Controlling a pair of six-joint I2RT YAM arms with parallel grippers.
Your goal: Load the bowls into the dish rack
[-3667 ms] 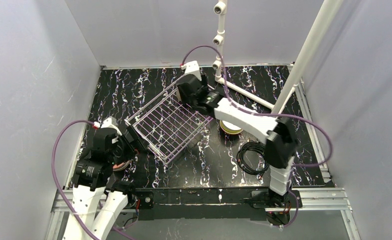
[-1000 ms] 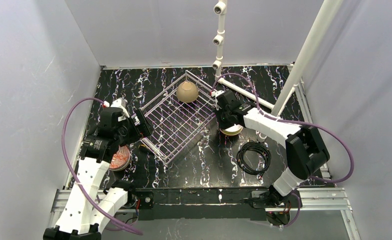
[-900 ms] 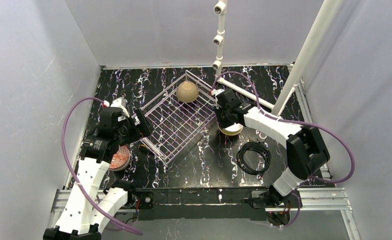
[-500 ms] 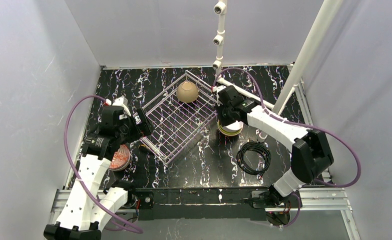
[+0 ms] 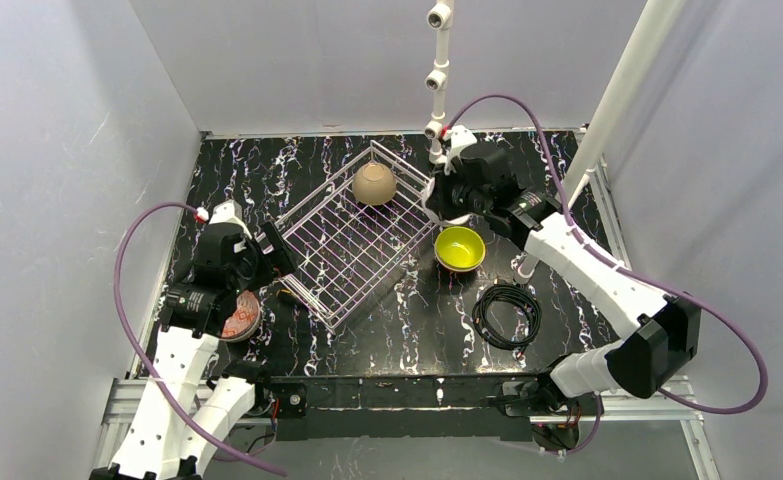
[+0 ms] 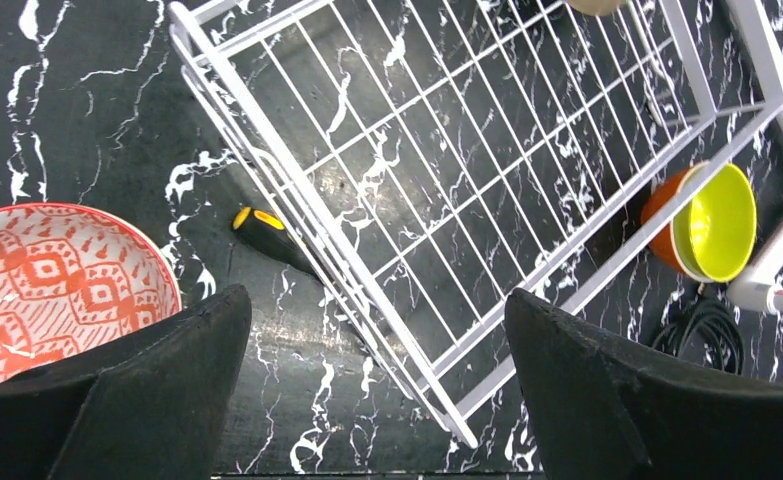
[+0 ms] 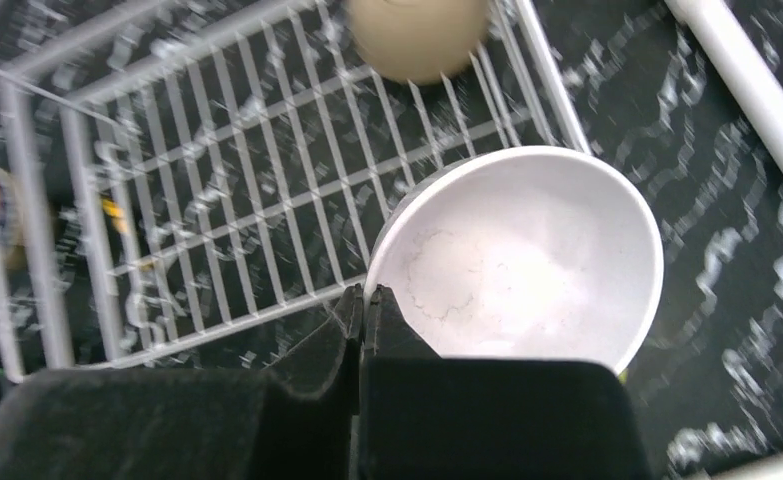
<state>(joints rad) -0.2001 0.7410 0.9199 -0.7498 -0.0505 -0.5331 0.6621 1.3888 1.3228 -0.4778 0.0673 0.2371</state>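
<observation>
The right arm point(image 5: 587, 270) stretches out to the far side, and the right gripper point(image 7: 364, 300) pinches the white bowl point(image 7: 527, 250) by its rim over the rack's point(image 5: 342, 250) far right edge. The left gripper point(image 6: 377, 300) hangs spread wide above the rack's near left side, beside the red-patterned bowl point(image 6: 57, 290). A tan bowl point(image 5: 374, 183) lies in the rack's far corner.

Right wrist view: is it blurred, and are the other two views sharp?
Right wrist: motion blur smears the dish rack wires and the tan bowl; the held white bowl looks sharper. Left wrist: crisp, red-patterned bowl clearly readable. Top external: sharp, evenly lit.
</observation>
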